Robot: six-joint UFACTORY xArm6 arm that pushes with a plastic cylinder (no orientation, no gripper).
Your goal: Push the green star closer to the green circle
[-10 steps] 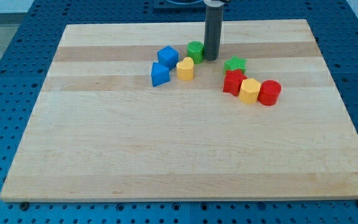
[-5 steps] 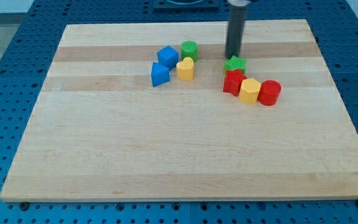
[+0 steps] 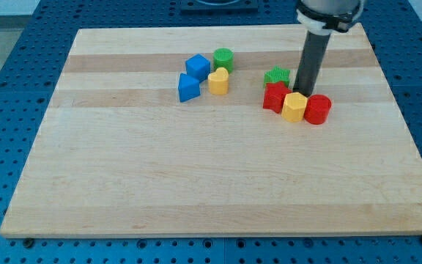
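Observation:
The green star (image 3: 275,75) lies on the wooden board (image 3: 211,169), touching the top of a red block (image 3: 274,97). The green circle (image 3: 223,59) stands to the view's left of it, above a yellow heart (image 3: 218,81). My tip (image 3: 302,93) is just right of the green star, right behind the yellow block (image 3: 294,106) and the red cylinder (image 3: 317,109). The rod rises from there toward the view's top.
Two blue blocks (image 3: 197,67) (image 3: 188,88) sit left of the yellow heart. The red block, yellow block and red cylinder form a row below the green star. Blue perforated table surrounds the board.
My tip has moved right and down, from beside the green circle, past the top of the green star, to the star's right side. The green circle has moved slightly left; no other block has visibly moved.

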